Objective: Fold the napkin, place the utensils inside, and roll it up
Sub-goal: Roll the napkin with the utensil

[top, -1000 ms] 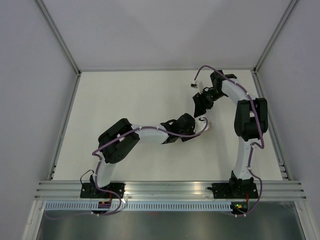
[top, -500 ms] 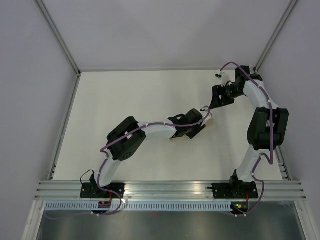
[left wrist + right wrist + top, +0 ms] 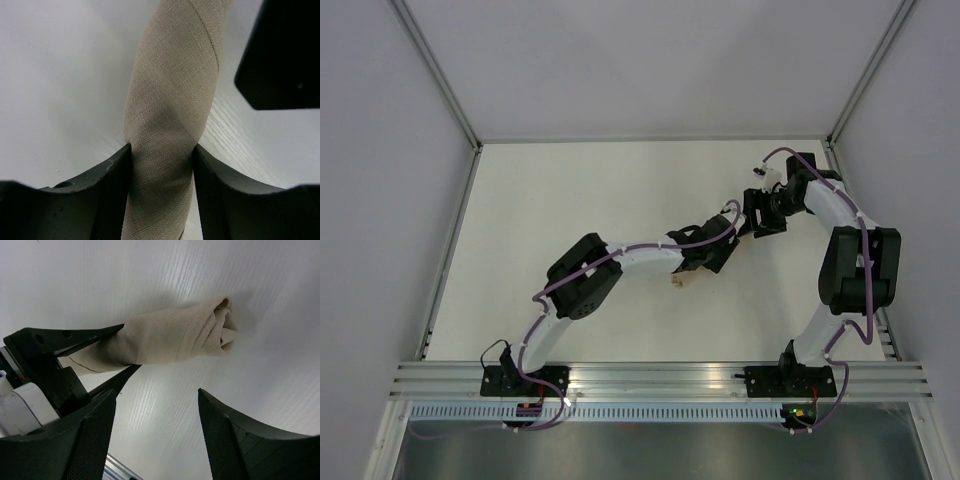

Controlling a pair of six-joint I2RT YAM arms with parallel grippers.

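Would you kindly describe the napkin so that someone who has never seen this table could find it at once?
Start at the white table and follow the left arm to its end effector. Between its dark fingers sits the napkin, a tan cloth wound into a tight roll; it is the only soft, beige thing among black and white robot parts.

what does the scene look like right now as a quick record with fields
napkin: rolled into a tight tube, one end showing spiral folds
utensils: not visible
left gripper: half open around the napkin, one finger on each side of the roll
right gripper: open, empty, facing the roll's free end, not touching it
table: white; whether the roll rests on it or hangs just above cannot be told
stage: rolling looks done
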